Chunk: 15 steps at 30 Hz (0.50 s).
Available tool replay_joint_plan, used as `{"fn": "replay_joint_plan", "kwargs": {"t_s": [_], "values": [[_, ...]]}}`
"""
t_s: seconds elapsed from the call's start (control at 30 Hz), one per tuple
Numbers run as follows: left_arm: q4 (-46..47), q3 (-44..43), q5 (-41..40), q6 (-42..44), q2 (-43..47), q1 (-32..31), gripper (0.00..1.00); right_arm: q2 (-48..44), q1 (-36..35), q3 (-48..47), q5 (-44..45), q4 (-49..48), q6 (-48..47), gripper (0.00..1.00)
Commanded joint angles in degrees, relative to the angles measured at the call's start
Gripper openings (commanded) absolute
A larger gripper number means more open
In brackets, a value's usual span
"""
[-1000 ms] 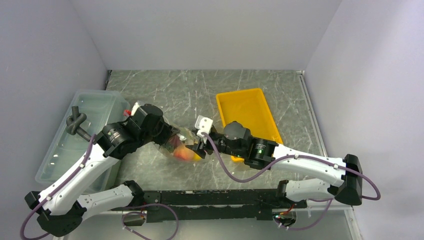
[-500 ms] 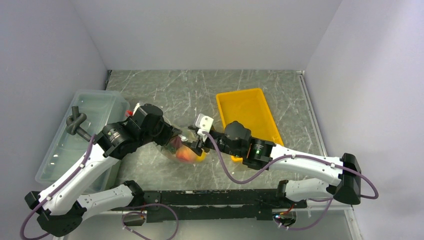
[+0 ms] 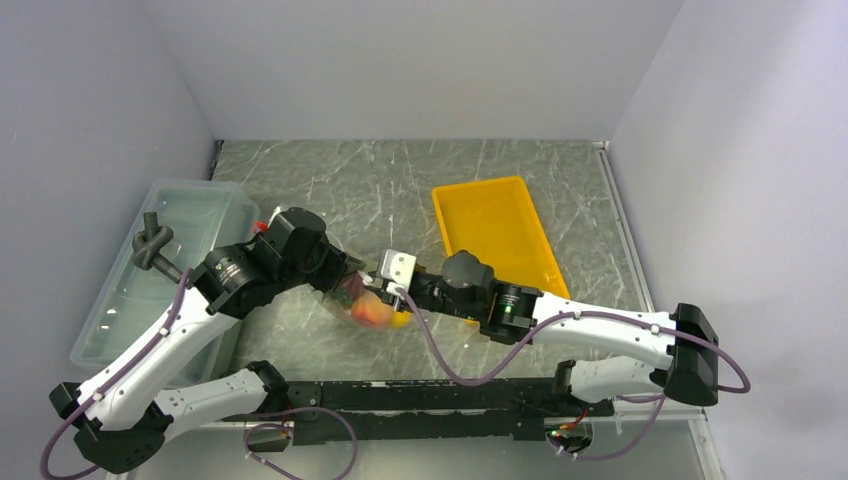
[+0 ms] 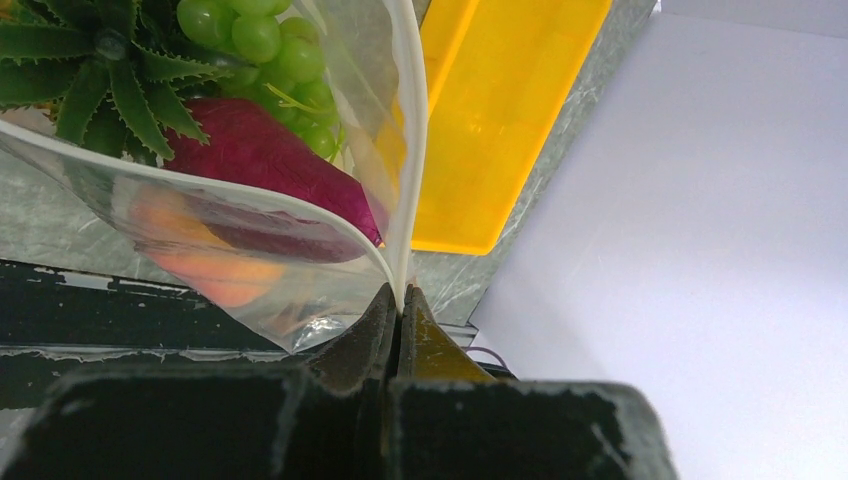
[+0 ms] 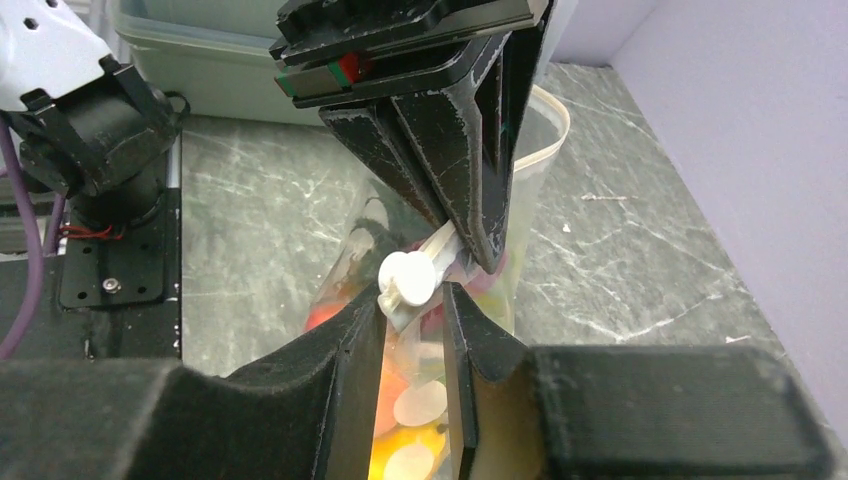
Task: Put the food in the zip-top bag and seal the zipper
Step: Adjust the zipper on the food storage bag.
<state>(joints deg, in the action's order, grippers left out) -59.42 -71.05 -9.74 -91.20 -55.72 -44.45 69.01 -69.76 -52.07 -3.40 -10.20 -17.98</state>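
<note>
Left tool (image 4: pixel 400 300) clamped on zipper (image 4: pixel 409 150) at bag corner; right tool (image 5: pixel 413 300) closing on white slider (image 5: pixel 408 278), contact partly hidden. Zip-top bag (image 3: pixel 360 297) between both, over tabletop (image 3: pixel 400 190); purple piece (image 4: pixel 262 165), grapes (image 4: pixel 265 35), pineapple crown (image 4: pixel 95 65) inside, peach fruit (image 4: pixel 205 265) blurred by plastic. Yellow tray (image 3: pixel 495 235) beyond

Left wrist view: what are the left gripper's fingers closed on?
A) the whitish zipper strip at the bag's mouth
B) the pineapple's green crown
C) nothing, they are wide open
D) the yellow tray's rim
A: the left gripper is shut, and the zipper of the zip-top bag runs straight down into the pinch between its fingertips.
</note>
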Motion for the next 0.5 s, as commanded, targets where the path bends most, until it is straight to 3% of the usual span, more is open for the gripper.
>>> {"fn": "replay_joint_plan", "kwargs": {"t_s": [0.0,0.17,0.3,0.47], "values": [[3.9,-1.1,1.6,-0.7,0.4,0.2,0.0,0.7,-0.2,-0.3,1.1,-4.9,-2.7,0.3],[4.4,-0.5,2.4,-0.6,0.6,0.1,0.0,1.6,-0.3,-0.8,4.6,-5.6,-3.5,0.22],[4.7,0.1,2.8,-0.6,0.7,0.1,0.0,1.6,-0.3,-0.5,6.2,-6.2,-4.0,0.0],[4.5,0.3,2.7,-0.5,0.8,0.1,0.0,0.0,-0.3,0.8,6.2,-7.0,-4.4,0.0]]}}
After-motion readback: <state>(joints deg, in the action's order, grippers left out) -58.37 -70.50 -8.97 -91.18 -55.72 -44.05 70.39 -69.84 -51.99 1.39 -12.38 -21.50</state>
